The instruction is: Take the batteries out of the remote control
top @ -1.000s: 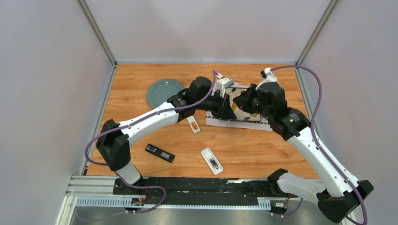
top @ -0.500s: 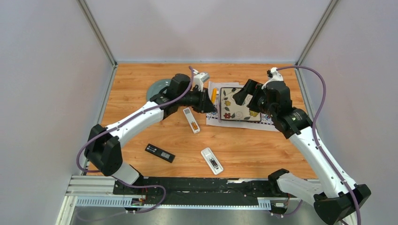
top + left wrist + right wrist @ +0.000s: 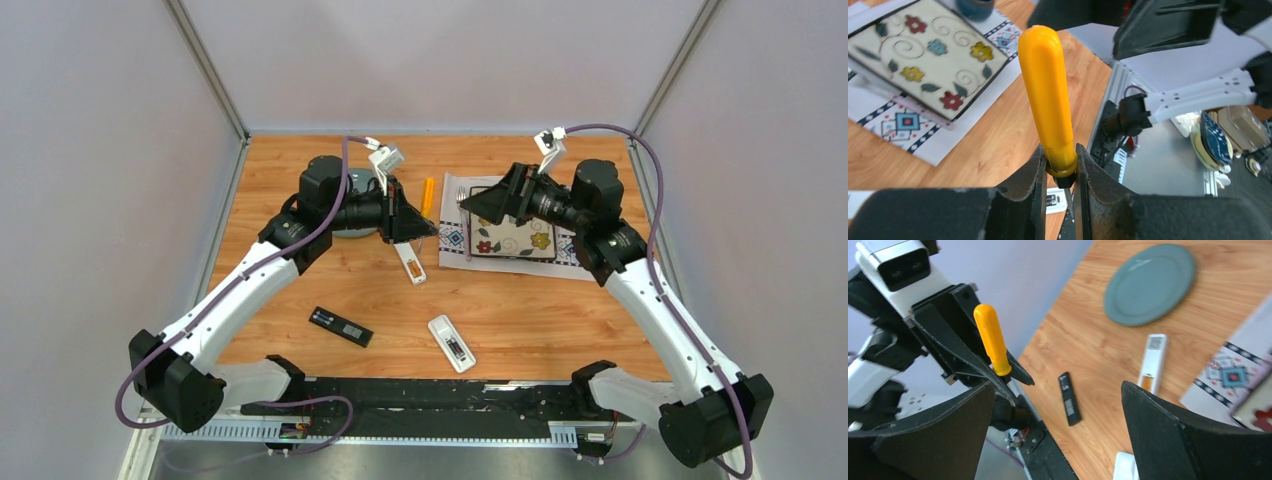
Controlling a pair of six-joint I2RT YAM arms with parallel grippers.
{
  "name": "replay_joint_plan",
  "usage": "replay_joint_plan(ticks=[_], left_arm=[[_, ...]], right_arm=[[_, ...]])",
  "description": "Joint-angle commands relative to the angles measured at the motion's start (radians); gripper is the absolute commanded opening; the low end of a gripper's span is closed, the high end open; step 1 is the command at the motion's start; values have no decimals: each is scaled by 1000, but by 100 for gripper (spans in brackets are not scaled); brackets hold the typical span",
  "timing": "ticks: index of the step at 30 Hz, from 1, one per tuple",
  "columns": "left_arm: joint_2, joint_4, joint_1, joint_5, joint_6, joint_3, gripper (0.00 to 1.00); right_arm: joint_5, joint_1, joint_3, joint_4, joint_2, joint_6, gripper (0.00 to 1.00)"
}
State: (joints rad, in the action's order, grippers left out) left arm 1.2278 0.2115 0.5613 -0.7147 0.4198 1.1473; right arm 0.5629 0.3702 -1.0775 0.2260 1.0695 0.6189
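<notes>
A white remote control (image 3: 409, 262) lies open-backed on the wood, with a gold-orange battery (image 3: 415, 271) showing in its compartment. In the right wrist view that remote (image 3: 1154, 357) and its battery (image 3: 1147, 382) lie beyond the fingers. A second white remote (image 3: 451, 343) lies nearer the front, its compartment open and dark. My left gripper (image 3: 420, 228) (image 3: 1058, 155) is shut on the collar of an orange-handled screwdriver (image 3: 1048, 95) (image 3: 428, 195), just above the first remote. My right gripper (image 3: 478, 205) (image 3: 1058, 390) hangs open and empty over the placemat's left edge.
A grey-green plate (image 3: 345, 192) sits behind the left arm. A flowered square tile (image 3: 515, 240) rests on a patterned placemat (image 3: 560, 262) at the right. A black remote (image 3: 340, 326) lies front left. Grey walls close in both sides and the back.
The right gripper opened and rose a little. The left arm swung left off the placemat, carrying the screwdriver, and now hovers by the first white remote.
</notes>
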Motion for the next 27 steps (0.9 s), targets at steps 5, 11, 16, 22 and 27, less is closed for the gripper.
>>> replay_joint_plan(ticks=[5,11,16,22,27], left_arm=[[-47,-179,8,-279,28,-14,0],[-45,-190,38,-312,19,-6,0],[-42,-163,55,-318,1,6,0],[-39,-112,66,-319,-36,19,0],[-40,-69,71,-312,-55,25,17]], right_arm=[[313,75,-7,-413,59,134,100],[353,105,-31,-530,87,193,93],[365,134,-44,-548,115,193,69],[368,134,-30,-628,125,263,33],[378,133,-27,-639,133,274,0]])
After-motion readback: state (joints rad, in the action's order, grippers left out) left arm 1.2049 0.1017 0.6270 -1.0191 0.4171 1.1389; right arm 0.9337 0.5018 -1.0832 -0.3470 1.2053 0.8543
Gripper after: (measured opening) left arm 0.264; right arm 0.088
